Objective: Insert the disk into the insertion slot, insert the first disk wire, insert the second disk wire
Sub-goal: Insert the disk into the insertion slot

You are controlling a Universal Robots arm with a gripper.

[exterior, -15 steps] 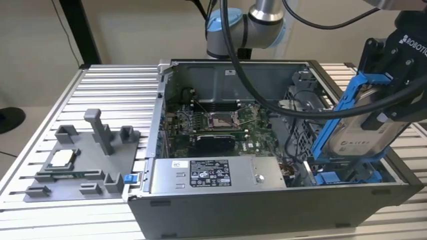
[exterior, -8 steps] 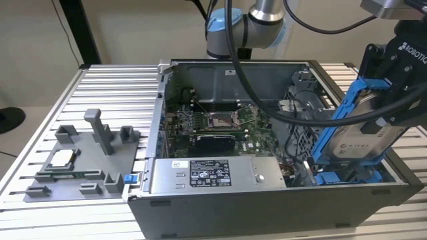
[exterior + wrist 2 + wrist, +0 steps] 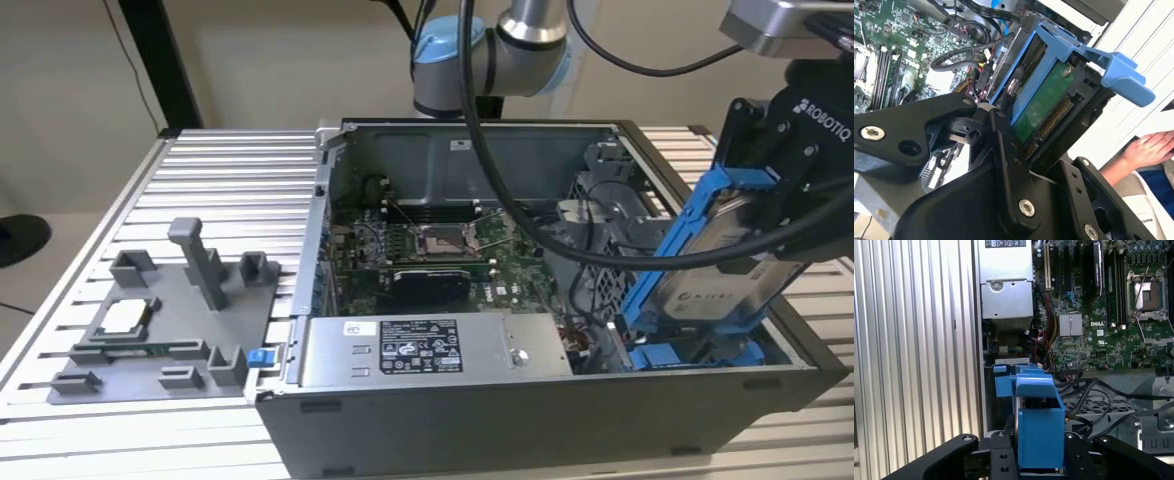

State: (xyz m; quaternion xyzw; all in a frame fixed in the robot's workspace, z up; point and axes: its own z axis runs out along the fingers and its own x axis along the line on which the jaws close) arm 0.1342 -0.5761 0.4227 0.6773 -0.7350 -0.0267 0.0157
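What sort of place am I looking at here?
Probably a robotics lab or test bench: an open computer case sits on a ribbed metal table, a gripper holds the disk over it, and a grey parts fixture lies beside it.

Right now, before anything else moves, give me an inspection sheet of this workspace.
Surface: ribbed metal table, carrying an open computer case.
Job's things: the disk stands tilted, its lower end at the insertion slot, not seated flat.
Clutter: grey fixture tray on the table, at the exterior view's left of the case.
Gripper: the gripper is shut on the disk's upper end.
Cables: black arm cable loops across above the case; loose black wires lie inside the case near the slot.
Surroundings: a person's hand close by in the second wrist view; beige wall behind the table.
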